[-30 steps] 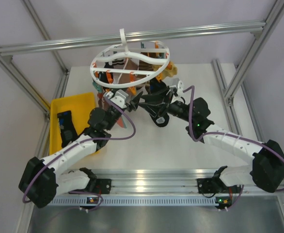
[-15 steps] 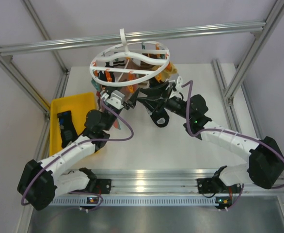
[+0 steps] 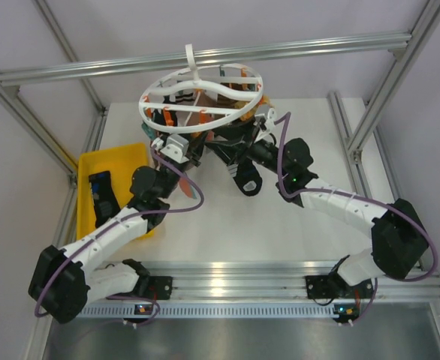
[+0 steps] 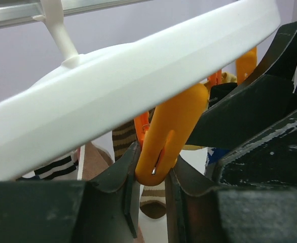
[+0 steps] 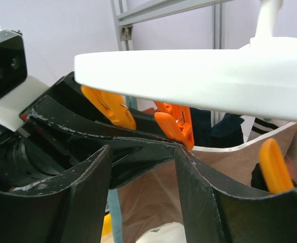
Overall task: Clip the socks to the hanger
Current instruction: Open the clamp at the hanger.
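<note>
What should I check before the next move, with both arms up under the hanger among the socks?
1. Grip of the left fingers on the orange clip: ok, they pinch its lower end.
2. That clip opened: cannot tell.
3. Sock fabric in that clip: not ok, none shows there.
4. Hold of the right fingers on the brown sock: not ok; they stand apart, the sock behind them.
5. Seat of the hanger on the rail: ok, its hook is over it.
</note>
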Controlling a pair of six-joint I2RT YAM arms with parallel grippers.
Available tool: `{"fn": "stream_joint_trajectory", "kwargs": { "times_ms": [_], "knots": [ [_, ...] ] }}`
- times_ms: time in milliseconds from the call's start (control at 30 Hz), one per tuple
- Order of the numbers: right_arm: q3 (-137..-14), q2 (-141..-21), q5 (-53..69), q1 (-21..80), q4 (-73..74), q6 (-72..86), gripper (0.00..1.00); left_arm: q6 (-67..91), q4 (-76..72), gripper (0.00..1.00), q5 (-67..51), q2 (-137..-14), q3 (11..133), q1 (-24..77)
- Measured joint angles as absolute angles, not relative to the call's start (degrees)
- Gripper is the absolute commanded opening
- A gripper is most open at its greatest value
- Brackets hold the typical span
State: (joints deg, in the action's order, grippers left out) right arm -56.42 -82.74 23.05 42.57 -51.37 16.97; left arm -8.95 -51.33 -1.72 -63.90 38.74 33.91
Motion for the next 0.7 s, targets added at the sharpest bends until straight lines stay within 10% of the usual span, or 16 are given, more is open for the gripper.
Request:
{"fn": "stream_joint_trajectory", "kwargs": {
  "times_ms": [167, 433, 700],
  "knots": [
    [-57.19, -83.53, 21.45, 42.13, -51.46, 17.12, 0.56, -7.33, -50.46, 0.00, -2.70, -63.92, 39.00, 33.30],
    [-60.42, -86.70, 19.25, 42.09, -53.06, 15.46, 0.50, -6.74, -50.35, 0.00, -4.78, -63.92, 39.00, 32.42],
    [-62.11, -89.67, 20.32, 42.04, -55.09, 14.33, 0.13, -4.97, -49.34, 0.00, -7.49, -63.33, 39.22, 30.55]
  ]
}}
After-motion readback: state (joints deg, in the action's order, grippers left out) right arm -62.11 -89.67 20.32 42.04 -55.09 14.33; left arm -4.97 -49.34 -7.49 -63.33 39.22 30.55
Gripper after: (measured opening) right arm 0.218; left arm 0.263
